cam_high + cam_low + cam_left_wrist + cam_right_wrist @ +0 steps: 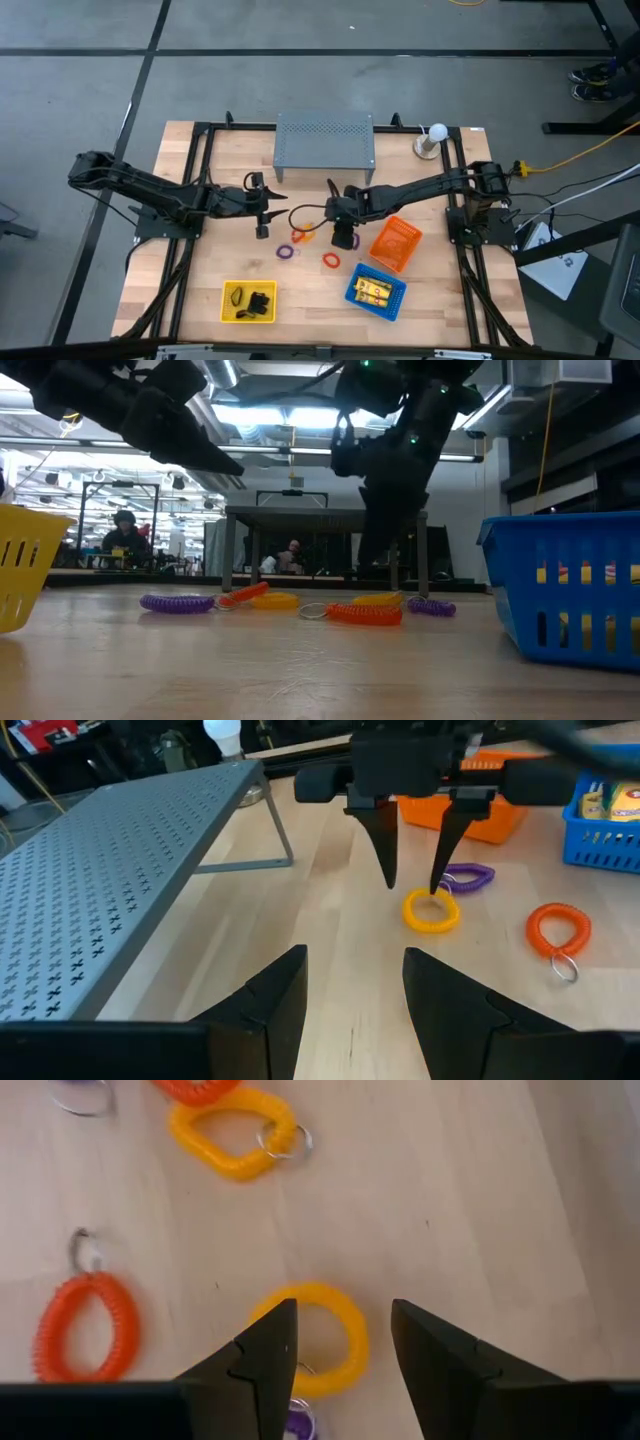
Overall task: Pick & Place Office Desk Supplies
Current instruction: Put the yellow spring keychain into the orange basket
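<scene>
The right pincer point(340, 1345) hangs released, fingers spread, directly above a yellow coil loop point(318, 1338) lying flat on the desk point(450, 1200). The loop looks light, springy and thin, so it will likely flex and skid; one finger should drop inside the ring, the other outside, pinching the band. Just beyond the fingers lie a second yellow loop point(232, 1132) with a metal ring and an orange loop point(85, 1326), with a purple one peeping beneath. Facing it, the left pincer point(352, 1005) hovers released and empty. Farther off stand the orange basket point(395, 243), blue basket point(376, 291) and yellow basket point(248, 302), and the grey shelf point(324, 141). The wooden desk is smooth; a large lit hall with people shows behind
</scene>
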You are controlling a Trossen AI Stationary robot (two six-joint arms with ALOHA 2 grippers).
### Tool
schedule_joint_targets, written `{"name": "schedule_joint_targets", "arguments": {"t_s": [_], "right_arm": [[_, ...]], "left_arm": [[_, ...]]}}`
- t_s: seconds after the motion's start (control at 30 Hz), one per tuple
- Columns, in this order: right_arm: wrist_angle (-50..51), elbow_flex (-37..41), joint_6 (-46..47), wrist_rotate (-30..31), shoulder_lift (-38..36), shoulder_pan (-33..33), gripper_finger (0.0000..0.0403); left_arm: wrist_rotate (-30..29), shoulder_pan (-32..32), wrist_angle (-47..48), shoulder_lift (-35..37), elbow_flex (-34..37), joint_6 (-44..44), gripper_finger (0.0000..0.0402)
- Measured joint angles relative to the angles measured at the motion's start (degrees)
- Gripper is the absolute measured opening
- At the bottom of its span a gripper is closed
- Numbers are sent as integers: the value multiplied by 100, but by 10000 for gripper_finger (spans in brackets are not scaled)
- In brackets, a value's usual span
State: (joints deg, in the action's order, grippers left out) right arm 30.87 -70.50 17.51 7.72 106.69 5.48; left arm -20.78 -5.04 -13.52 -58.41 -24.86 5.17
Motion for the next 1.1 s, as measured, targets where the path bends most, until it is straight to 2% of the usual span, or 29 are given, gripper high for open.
{"name": "schedule_joint_targets", "arguments": {"t_s": [0.27,0.5,0.8,0.93,1.1], "right_arm": [[-61,390,274,25,14,-100,165],[-622,962,619,-128,20,-168,165],[-900,977,582,-274,20,-177,163],[-899,977,582,-235,20,-179,131],[-899,977,607,-235,20,-179,46]], "left_arm": [[134,0,2,0,0,-21,161],[142,0,0,0,0,-46,161],[142,0,0,0,-2,-54,161],[230,0,0,0,-2,-94,161],[289,0,0,0,-2,-135,161]]}}
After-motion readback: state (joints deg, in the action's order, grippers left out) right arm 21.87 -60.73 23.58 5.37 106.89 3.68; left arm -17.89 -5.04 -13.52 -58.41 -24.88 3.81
